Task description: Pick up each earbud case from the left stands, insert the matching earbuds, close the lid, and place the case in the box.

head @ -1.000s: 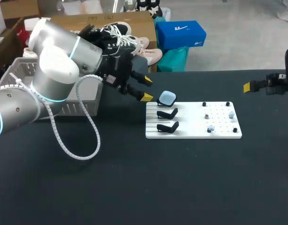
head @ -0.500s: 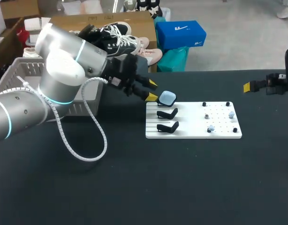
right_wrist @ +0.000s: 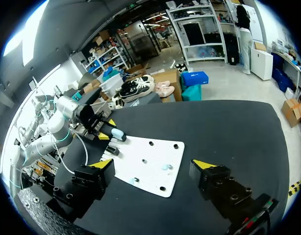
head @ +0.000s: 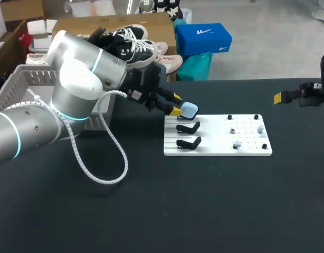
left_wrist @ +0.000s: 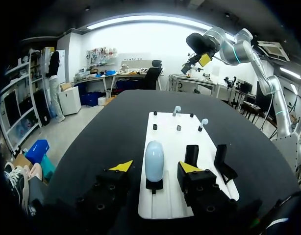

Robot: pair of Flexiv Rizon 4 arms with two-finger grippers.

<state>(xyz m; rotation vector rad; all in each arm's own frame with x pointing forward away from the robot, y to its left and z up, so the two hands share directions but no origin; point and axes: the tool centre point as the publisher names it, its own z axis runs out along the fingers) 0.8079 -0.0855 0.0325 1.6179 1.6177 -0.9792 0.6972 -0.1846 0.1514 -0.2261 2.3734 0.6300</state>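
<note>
Closing in over the last second, the left end effector (head: 177,104) has brought its spread yellow tips to either side of the earbud case (head: 189,110). The case stands upright on its black stand between them and is not yet pinched, so the grasp looks ready. It is a smooth, rounded, pale-blue pebble, likely slick plastic, on a flat white plate (head: 215,150). The right end effector (right_wrist: 153,164) hangs spread, well apart.
</note>
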